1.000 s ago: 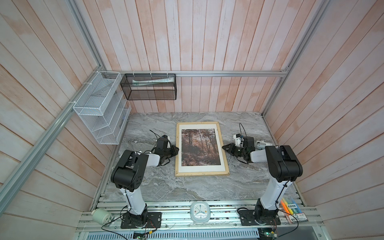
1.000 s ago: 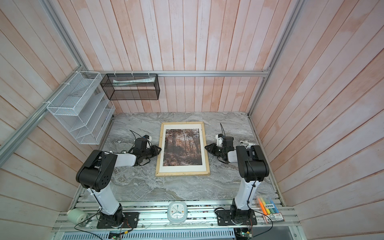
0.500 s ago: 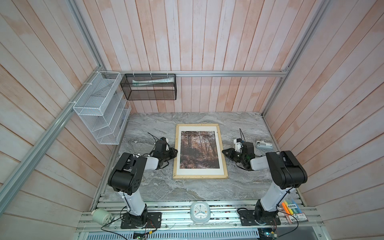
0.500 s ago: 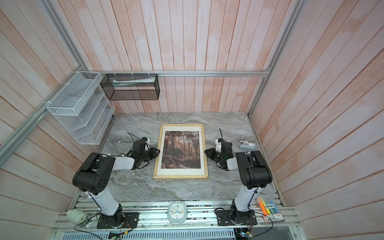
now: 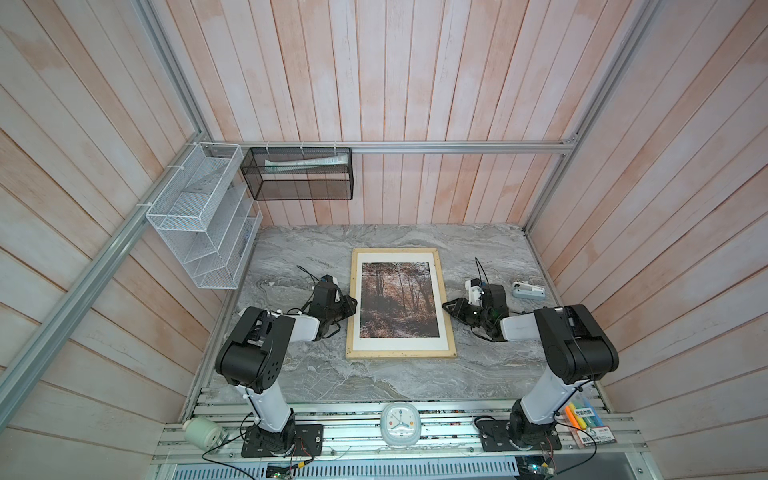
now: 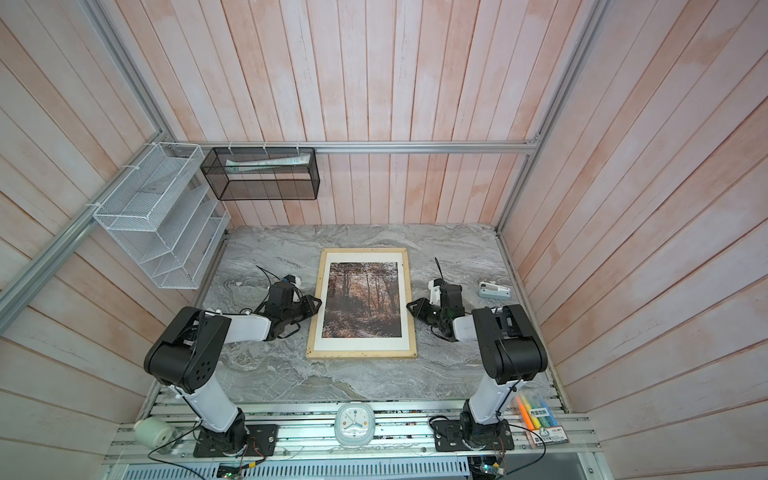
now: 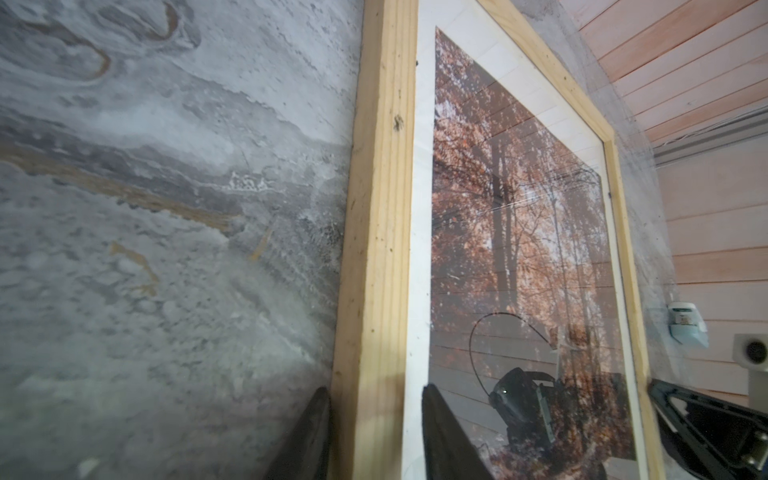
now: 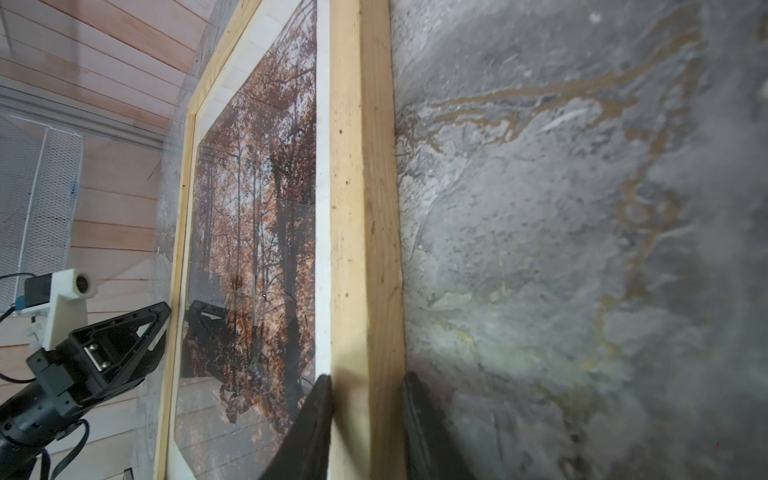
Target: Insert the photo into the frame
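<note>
The frame (image 5: 401, 354) of pale wood lies flat in the middle of the grey marbled table in both top views. The autumn-forest photo (image 5: 399, 299) sits inside it, bordered by a white mat (image 5: 399, 343). My left gripper (image 5: 351, 305) is low at the frame's left rail and my right gripper (image 5: 446, 306) at its right rail. In the left wrist view the left gripper (image 7: 374, 388) straddles the rail (image 7: 384, 208), open, with a gap at the inner finger. In the right wrist view the right gripper (image 8: 368, 376) flanks the other rail (image 8: 361, 187), open, its fingers close beside the wood.
A small white-and-blue device (image 5: 528, 289) lies on the table right of my right gripper. A white mesh rack (image 5: 199, 216) and a black mesh basket (image 5: 297, 174) hang on the walls. A clock (image 5: 400, 424) and markers (image 5: 582, 417) sit on the front rail.
The frame has shifted slightly toward the front and settled flat. Both arms came with it, and both grippers' fingers have spread apart from the rails.
</note>
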Action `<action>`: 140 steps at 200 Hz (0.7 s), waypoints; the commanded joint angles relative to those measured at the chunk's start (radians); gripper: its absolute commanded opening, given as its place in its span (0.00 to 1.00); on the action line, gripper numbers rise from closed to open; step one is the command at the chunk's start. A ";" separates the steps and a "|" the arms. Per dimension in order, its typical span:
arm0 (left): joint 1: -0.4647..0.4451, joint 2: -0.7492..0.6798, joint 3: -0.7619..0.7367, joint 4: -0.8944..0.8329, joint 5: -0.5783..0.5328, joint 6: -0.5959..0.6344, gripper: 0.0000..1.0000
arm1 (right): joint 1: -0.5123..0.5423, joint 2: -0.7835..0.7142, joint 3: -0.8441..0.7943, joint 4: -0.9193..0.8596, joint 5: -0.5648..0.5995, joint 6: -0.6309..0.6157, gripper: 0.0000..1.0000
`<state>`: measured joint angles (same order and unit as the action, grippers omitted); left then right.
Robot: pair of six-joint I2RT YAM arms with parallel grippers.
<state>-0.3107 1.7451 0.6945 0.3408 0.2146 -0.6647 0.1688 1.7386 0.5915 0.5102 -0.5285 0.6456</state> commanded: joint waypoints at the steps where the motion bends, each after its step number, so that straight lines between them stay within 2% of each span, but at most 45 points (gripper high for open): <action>1: -0.032 -0.015 0.010 -0.086 0.073 -0.005 0.43 | 0.029 0.016 0.010 -0.107 -0.059 -0.020 0.36; 56: -0.013 -0.027 0.040 -0.136 0.056 0.037 0.51 | 0.010 0.006 0.039 -0.138 -0.050 -0.040 0.43; 98: -0.002 -0.031 0.088 -0.200 -0.006 0.073 0.56 | -0.004 -0.014 0.044 -0.140 -0.020 -0.037 0.46; 140: 0.019 -0.024 0.143 -0.255 -0.044 0.122 0.60 | -0.039 -0.052 0.040 -0.148 -0.007 -0.058 0.53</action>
<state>-0.3054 1.7298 0.7898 0.1429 0.2031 -0.5945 0.1520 1.7138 0.6338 0.4095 -0.5507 0.6193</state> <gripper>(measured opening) 0.593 0.507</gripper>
